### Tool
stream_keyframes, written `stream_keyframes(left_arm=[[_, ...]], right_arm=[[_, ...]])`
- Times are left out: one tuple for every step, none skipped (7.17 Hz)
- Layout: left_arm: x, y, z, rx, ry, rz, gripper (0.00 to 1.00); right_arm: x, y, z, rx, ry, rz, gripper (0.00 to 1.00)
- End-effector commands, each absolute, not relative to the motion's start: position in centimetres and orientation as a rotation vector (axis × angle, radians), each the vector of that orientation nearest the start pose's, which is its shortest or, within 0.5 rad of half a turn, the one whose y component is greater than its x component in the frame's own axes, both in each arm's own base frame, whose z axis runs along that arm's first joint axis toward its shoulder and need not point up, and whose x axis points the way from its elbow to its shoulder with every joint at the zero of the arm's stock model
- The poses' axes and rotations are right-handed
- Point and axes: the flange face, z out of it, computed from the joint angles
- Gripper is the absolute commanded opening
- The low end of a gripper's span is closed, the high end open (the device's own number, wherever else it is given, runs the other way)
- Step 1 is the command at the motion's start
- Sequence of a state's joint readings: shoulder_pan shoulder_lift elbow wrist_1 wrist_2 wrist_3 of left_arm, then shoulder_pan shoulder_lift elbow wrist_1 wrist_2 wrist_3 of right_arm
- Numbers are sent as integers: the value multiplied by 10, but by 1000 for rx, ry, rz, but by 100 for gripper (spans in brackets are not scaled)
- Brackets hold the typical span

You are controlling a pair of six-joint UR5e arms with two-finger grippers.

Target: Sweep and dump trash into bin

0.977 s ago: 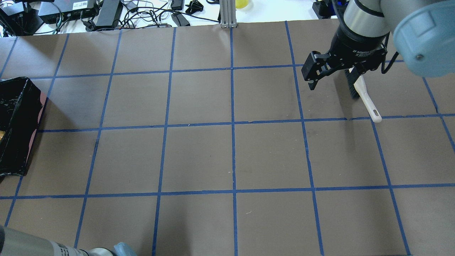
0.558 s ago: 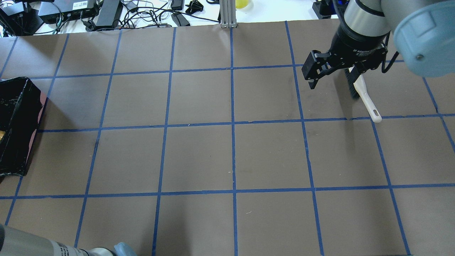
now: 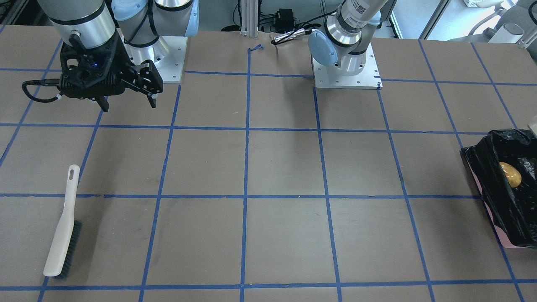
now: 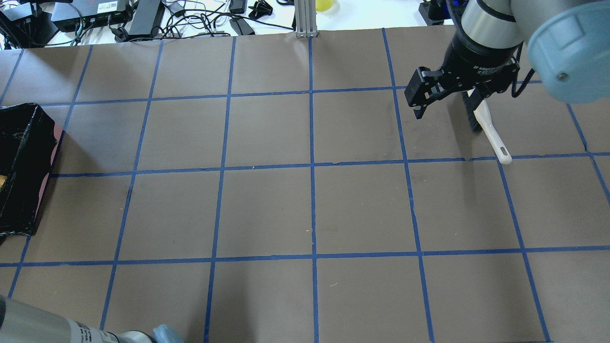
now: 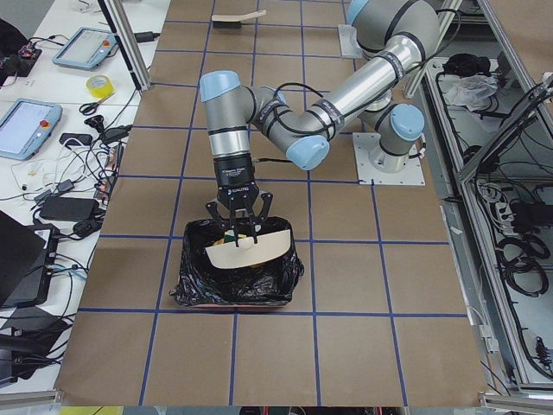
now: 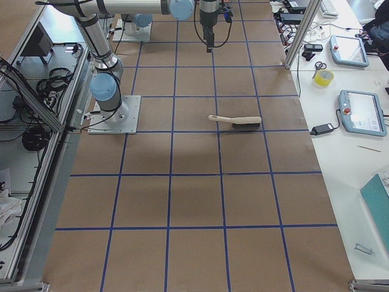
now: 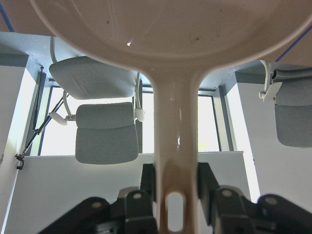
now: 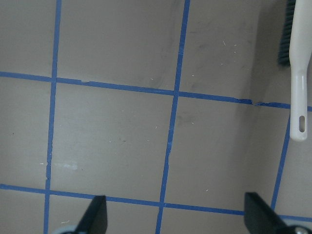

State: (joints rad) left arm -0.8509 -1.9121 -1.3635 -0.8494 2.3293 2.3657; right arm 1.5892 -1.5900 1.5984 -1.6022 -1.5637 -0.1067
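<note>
The bin (image 3: 493, 197), pink with a black bag, stands at the table's left end and also shows in the overhead view (image 4: 24, 143) and the left view (image 5: 194, 281). The orange-brown lump (image 3: 510, 174) lies inside it. The rind slice is hidden; the sponge shows just behind the dustpan in the left view. My left gripper (image 7: 175, 195) is shut on the handle of the beige dustpan (image 5: 251, 249) and holds it tilted over the bin. My right gripper (image 4: 445, 107) is open and empty above the table, also seen in the front view (image 3: 128, 102) and its wrist view (image 8: 178, 217).
A white brush with dark bristles (image 4: 491, 131) lies on the table by my right gripper; it also shows in the front view (image 3: 63, 235), the right view (image 6: 234, 121) and the right wrist view (image 8: 298, 73). Cables and devices (image 4: 119, 19) line the far edge.
My left gripper has drifted and turned slightly. Nothing else has visibly changed.
</note>
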Motion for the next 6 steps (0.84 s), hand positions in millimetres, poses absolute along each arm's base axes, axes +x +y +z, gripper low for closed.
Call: stream_keyframes(left_arm=[[385, -539, 507, 1620, 1790, 928, 14], [384, -537, 509, 1620, 1789, 926, 14], [381, -538, 510, 1633, 1788, 881, 12], [380, -541, 510, 1650, 1785, 835, 11], [373, -544, 510, 1666, 1780, 800, 10], [367, -548, 513, 1697, 1766, 737, 8]], right_arm=[[143, -484, 485, -204, 3128, -27, 100], [143, -484, 487, -195, 3127, -44, 100], [143, -484, 485, -199, 3128, -25, 100], [143, -484, 487, -195, 3129, -44, 100], [143, -483, 486, -197, 3128, -32, 100], [143, -484, 487, -195, 3127, -44, 100]])
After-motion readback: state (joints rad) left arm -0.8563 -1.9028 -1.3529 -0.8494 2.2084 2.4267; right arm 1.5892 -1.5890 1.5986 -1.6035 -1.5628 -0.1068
